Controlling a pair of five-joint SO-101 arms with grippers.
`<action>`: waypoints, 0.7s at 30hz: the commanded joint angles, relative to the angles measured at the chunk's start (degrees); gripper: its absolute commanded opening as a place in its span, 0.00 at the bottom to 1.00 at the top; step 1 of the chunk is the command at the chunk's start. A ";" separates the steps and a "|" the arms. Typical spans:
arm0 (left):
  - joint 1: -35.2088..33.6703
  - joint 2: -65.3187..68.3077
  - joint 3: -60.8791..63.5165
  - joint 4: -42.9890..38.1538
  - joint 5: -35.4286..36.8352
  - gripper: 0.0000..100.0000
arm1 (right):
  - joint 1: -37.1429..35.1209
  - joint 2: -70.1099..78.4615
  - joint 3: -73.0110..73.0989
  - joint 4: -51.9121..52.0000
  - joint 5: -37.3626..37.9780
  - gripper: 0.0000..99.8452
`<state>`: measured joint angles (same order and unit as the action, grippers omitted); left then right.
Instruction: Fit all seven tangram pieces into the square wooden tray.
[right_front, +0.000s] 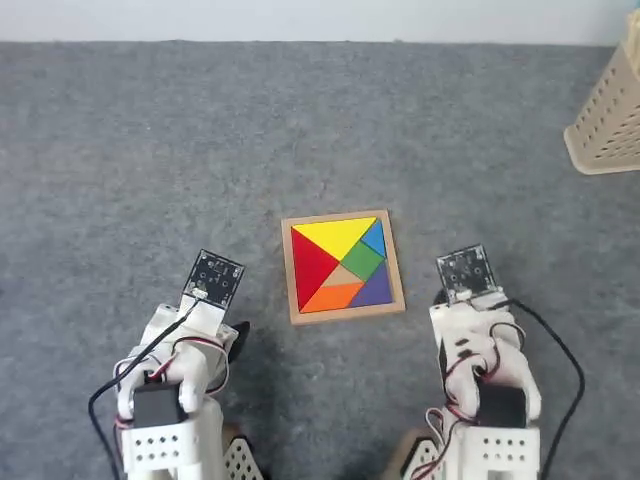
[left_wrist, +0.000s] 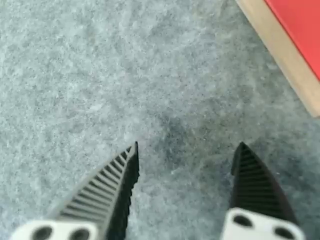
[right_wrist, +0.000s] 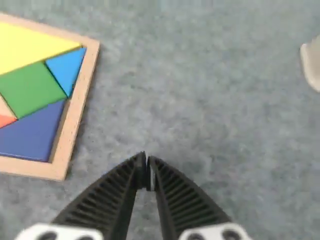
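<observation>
Square wooden tray (right_front: 345, 313) on grey carpet (right_front: 150, 150), beige basket (right_front: 610, 115) well apart.

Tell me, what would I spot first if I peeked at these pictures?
The tray in the middle of the grey carpet jumps out, filled with seven bright pieces that make a tidy square. A robot arm sits on each side of it: the left claw is open over bare carpet, and the right claw is shut.
</observation>
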<state>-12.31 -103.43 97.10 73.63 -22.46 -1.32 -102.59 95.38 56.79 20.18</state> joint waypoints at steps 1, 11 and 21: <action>0.18 -0.97 -0.48 -0.09 -0.18 0.28 | 1.36 0.31 1.14 1.27 0.97 0.01; 0.18 -0.97 -0.48 -0.09 -0.18 0.28 | 1.54 0.31 1.14 16.31 1.23 0.01; 0.18 -0.97 -0.48 -0.09 -0.18 0.28 | 1.27 -0.04 1.14 17.71 1.23 0.01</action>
<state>-12.31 -103.43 97.10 73.63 -22.46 -0.53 -102.68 95.38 74.20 20.26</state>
